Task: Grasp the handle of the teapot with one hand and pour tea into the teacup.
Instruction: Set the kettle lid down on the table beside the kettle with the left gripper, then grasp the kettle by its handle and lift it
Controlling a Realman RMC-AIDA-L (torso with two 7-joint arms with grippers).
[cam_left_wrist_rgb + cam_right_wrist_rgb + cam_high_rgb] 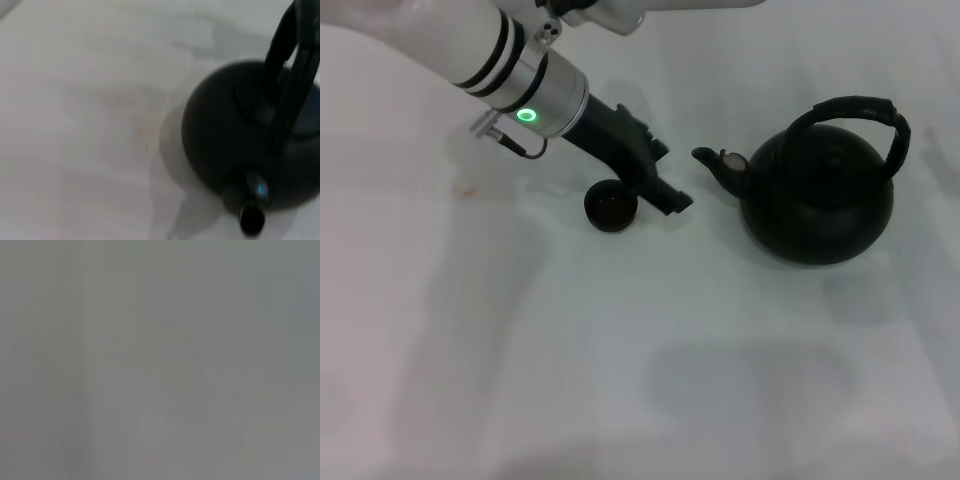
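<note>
The black teapot [817, 200] stands upright on the white table at the right, its spout [715, 165] pointing left. Its arched black handle [850, 108] stands up over the lid. The tiny dark teacup [611, 207] sits left of the spout, a short gap away. My left gripper [672, 198] reaches in from the upper left and hangs just behind and right of the teacup, between it and the spout. The left wrist view shows the teapot [225, 145], its handle [295, 85] and its spout [251, 217]. No tea shows. The right gripper is out of view.
The white table [620, 360] spreads in front of the teacup and teapot. The right wrist view shows only a plain grey surface.
</note>
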